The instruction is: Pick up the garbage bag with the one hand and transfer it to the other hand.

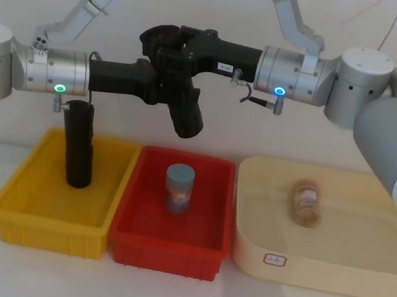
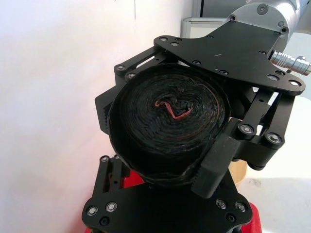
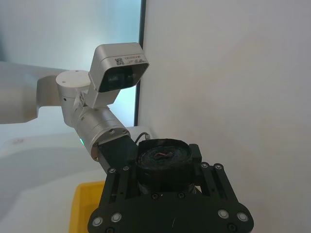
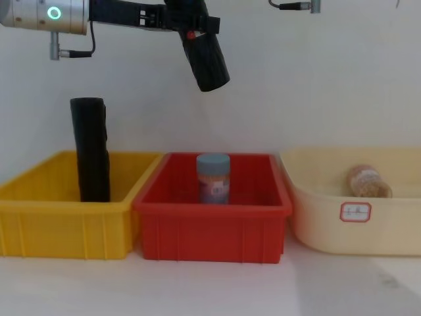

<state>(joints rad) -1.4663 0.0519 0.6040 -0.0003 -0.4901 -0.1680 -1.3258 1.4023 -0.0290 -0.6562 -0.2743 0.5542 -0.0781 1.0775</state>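
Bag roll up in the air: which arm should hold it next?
Probably right: the right gripper clamps the bag roll above the red bin, meeting the left gripper.

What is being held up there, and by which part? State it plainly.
The black rolled garbage bag, held over the red bin. Both the left hand and the right hand clamp its upper end; the lower end hangs free, tilted.

Soft, even light fills the scene, the white wall (image 4: 316,85) behind the red bin (image 4: 212,224) looks washed out, only weak shadows lie on the table (image 4: 210,286) under that bin, and the near black parts are slightly blurred.
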